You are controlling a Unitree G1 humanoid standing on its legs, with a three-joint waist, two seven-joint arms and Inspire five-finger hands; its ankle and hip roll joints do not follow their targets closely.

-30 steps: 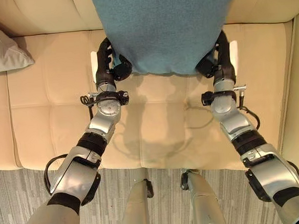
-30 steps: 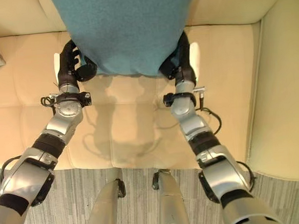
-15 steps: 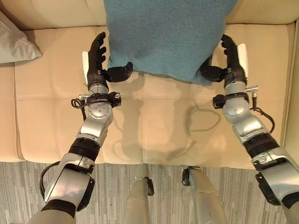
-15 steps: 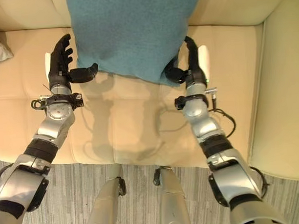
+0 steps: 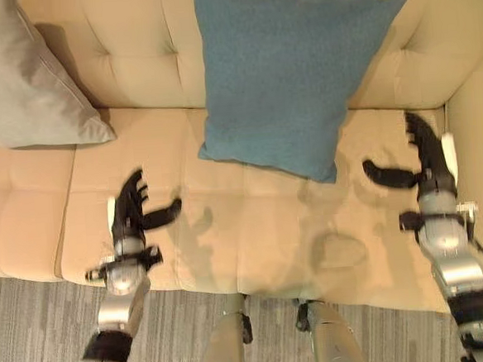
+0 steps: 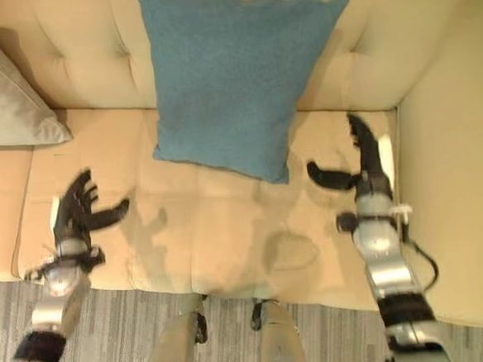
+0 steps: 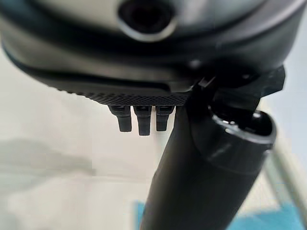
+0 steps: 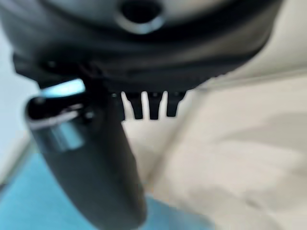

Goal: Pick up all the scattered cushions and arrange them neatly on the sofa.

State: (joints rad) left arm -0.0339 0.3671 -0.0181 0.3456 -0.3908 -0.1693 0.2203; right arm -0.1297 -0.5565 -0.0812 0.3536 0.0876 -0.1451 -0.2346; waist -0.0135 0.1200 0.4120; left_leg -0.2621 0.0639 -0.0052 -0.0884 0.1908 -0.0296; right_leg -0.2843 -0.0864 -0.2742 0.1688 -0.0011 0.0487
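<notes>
Cream sofa [image 5: 254,246] before you, your left hand [image 5: 129,215] spread open lower left, your right hand [image 5: 427,164] spread open at right, both empty, teal cushion [image 5: 283,70] leaning on the backrest upper centre, grey cushion [image 5: 19,76] upper left.

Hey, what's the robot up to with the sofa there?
It is tidying cushions. The teal cushion leans against the backrest of the cream sofa, and a grey cushion sits to its left. Left hand and right hand hover open over the seat, holding nothing.
</notes>
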